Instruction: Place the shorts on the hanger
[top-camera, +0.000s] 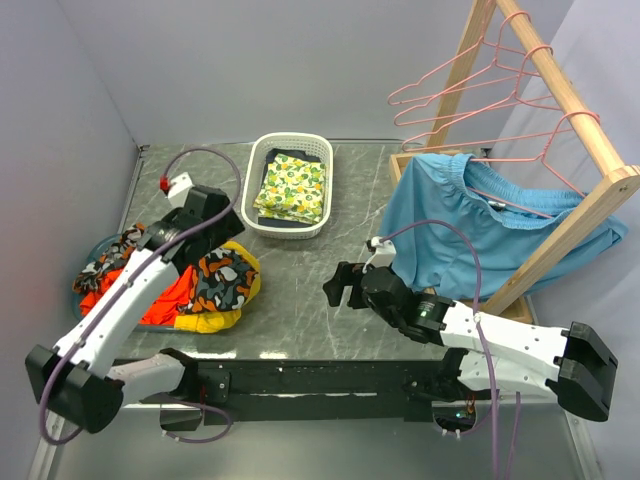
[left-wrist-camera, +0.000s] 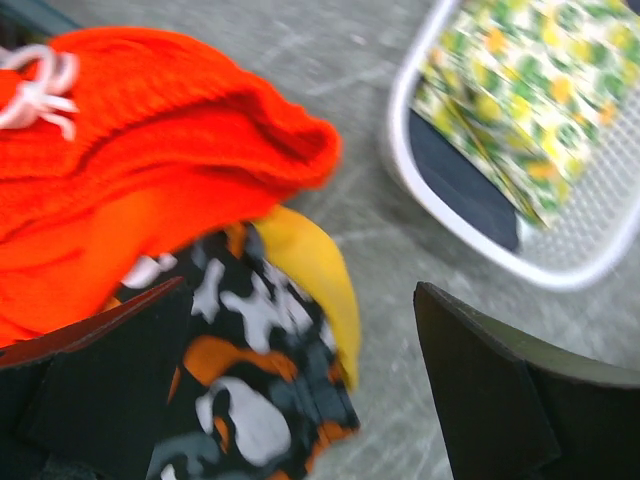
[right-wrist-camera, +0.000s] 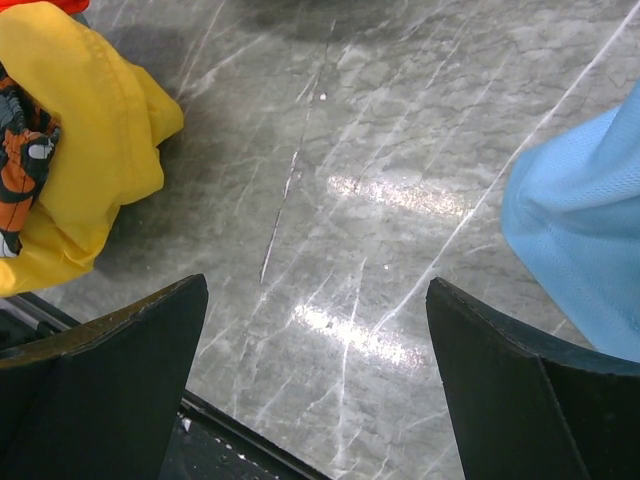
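Observation:
The red-orange shorts (top-camera: 160, 297) lie crumpled in a cloth pile at the left of the table. In the left wrist view the shorts (left-wrist-camera: 150, 170) fill the upper left, their white drawstring (left-wrist-camera: 35, 95) at the edge. My left gripper (top-camera: 213, 222) (left-wrist-camera: 302, 290) hovers open over the pile's right side, above the patterned cloth (left-wrist-camera: 240, 370), holding nothing. Open and empty, my right gripper (top-camera: 340, 285) (right-wrist-camera: 316, 283) hangs over bare table at the centre. Pink wire hangers (top-camera: 455, 90) hang on the wooden rack (top-camera: 580, 130) at the back right.
Light blue shorts (top-camera: 480, 225) (right-wrist-camera: 580, 250) hang on the rack's lower part. A white basket (top-camera: 250, 190) (left-wrist-camera: 560, 272) with green-yellow cloth stands at the back centre. Yellow cloth (top-camera: 215, 320) (right-wrist-camera: 90, 150) and the patterned cloth (top-camera: 225, 275) lie against the red-orange shorts.

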